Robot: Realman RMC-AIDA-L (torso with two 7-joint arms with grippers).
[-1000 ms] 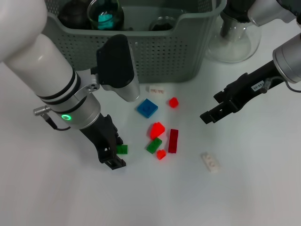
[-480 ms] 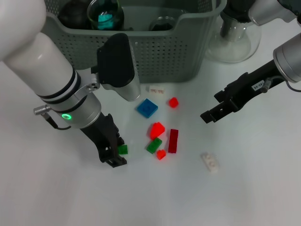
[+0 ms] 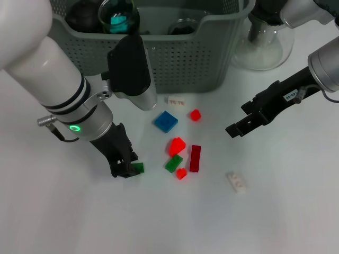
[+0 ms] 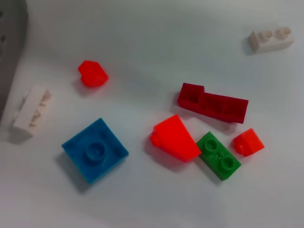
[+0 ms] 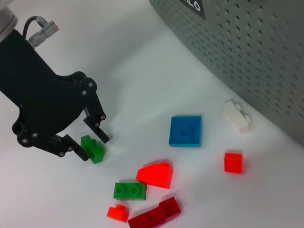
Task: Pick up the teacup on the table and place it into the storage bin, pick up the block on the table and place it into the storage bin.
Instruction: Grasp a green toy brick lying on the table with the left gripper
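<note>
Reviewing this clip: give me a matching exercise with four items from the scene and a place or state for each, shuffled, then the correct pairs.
Items:
1. small green block
2. blue block
3. storage bin
4. right gripper

Places or states:
A. raised over bare table, nothing in it
B. between the left gripper fingers
C. behind the scattered blocks
D. lying flat on the table, ungripped

Pairs: 1-B, 2-D, 3-C, 4-A

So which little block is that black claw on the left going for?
Start at the grey-green storage bin and come down to the scattered blocks on the white table. The left end effector closes around a small green block, alone left of the cluster. The other green block touches the red wedge.
</note>
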